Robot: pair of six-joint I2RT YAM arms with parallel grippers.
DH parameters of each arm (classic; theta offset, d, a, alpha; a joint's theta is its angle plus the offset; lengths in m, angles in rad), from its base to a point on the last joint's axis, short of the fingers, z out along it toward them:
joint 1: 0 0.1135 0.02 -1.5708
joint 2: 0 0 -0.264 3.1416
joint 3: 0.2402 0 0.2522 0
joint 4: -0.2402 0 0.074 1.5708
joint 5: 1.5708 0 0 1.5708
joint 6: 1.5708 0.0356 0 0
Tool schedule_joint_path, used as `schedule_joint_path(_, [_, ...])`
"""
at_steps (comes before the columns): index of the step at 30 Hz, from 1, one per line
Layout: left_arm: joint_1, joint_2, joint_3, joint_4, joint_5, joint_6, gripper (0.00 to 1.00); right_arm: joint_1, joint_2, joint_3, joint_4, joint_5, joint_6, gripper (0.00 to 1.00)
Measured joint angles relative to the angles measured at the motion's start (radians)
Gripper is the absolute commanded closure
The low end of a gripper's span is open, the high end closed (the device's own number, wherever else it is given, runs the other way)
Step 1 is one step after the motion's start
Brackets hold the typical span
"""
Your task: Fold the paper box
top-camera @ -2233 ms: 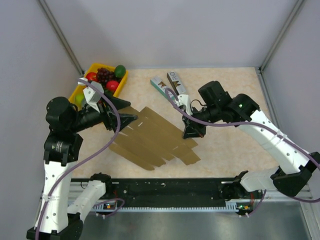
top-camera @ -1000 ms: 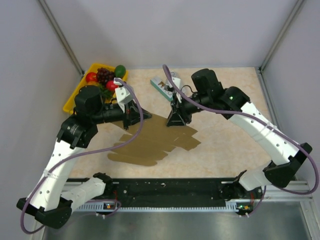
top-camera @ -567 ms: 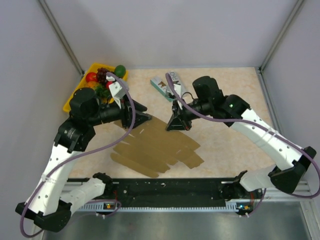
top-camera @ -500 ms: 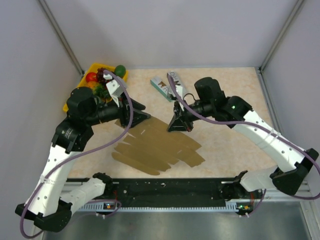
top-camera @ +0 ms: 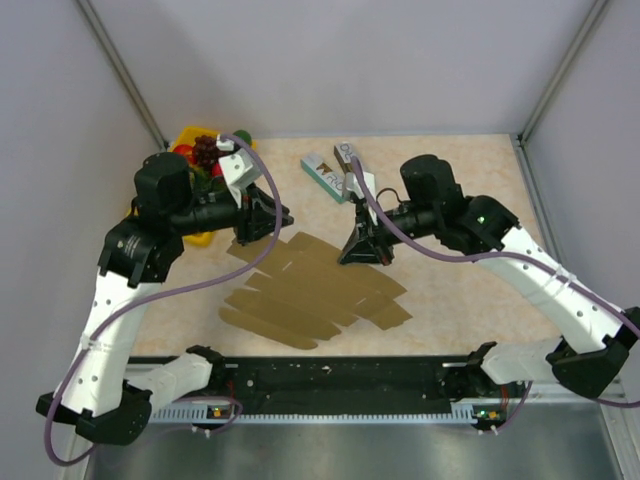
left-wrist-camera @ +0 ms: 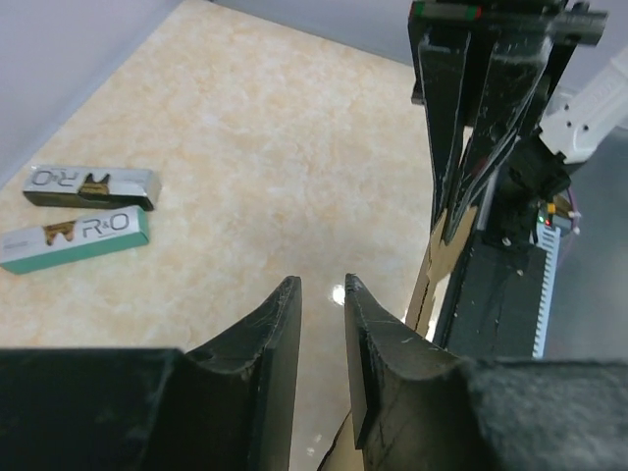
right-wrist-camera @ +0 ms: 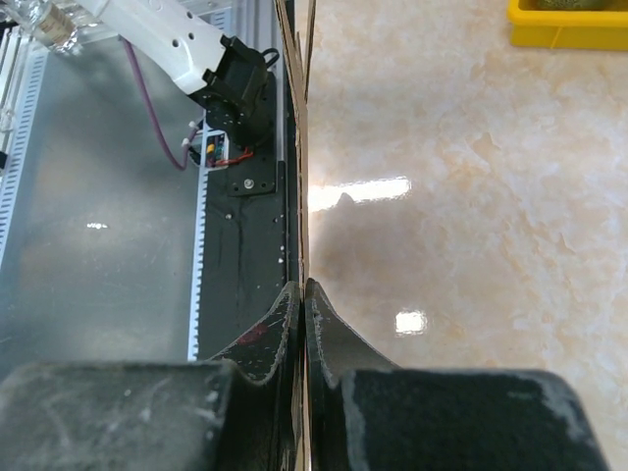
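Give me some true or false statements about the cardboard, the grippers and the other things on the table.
The right gripper is clamped on an edge of the paper box. True.
The left gripper holds the paper box too. False: its fingers stand apart with nothing between them.
The paper box is folded into a carton. False: it is an unfolded flat sheet.
Two printed boxes lie on the table apart from the paper box. True.
The yellow tray is empty. False: it holds fruit.
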Motion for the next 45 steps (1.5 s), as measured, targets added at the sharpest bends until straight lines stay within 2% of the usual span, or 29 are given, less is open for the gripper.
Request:
schedule_joint_path(15, [-0.040,0.037,-0.009,-0.082,0.245,0.143,0.64,0.000,0.013,0.051,-0.050,-0.027,-0.015,1.00])
schedule_joint_path(24, [-0.125,0.069,-0.009,-0.083,0.221,0.146,0.64,0.000,0.056,0.098,-0.073,-0.022,-0.027,1.00])
schedule_joint_path(27, [-0.129,0.080,-0.009,-0.078,0.183,0.146,0.69,-0.001,0.064,0.113,-0.092,-0.005,-0.034,1.00])
schedule_joint_path(33, [-0.130,0.096,-0.003,-0.053,0.146,0.147,0.72,-0.002,0.083,0.151,-0.122,0.026,-0.060,1.00])
schedule_joint_path(39, [-0.129,0.156,0.034,-0.051,0.120,0.156,0.60,-0.016,0.116,0.201,-0.157,0.071,-0.119,1.00])
schedule_joint_path(42, [-0.129,0.179,0.039,-0.018,0.068,0.140,0.49,-0.040,0.149,0.248,-0.156,0.075,-0.160,1.00])
schedule_joint_path(45, [-0.071,0.194,0.042,0.056,0.066,0.074,0.45,-0.082,0.182,0.291,-0.156,0.066,-0.202,1.00])
